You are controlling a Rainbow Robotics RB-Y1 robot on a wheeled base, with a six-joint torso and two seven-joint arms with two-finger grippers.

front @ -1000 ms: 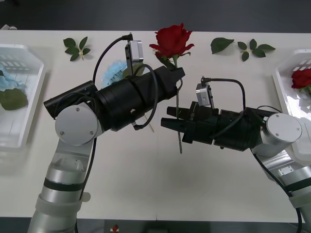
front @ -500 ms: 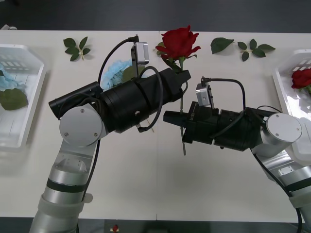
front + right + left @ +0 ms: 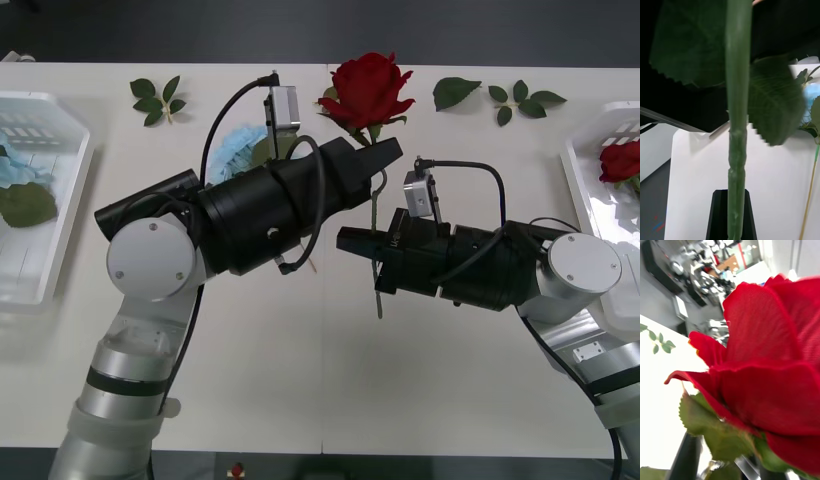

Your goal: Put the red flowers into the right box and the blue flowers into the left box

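Front view: left gripper [image 3: 383, 155] is letting go of the red rose [image 3: 372, 86] just under its bloom; right gripper [image 3: 352, 243] is clamped on the stem lower down, above mid-table. A blue flower [image 3: 232, 150] lies behind the left arm. Another rose [image 3: 622, 160] sits in the right box [image 3: 583, 170]; a blue cluster [image 3: 8, 172] in the left box [image 3: 62, 200].

Right wrist view: the stem [image 3: 737, 123] runs between the fingers [image 3: 717, 213].

Left wrist view: the bloom [image 3: 771, 378] sits close above a dark finger [image 3: 685, 457]
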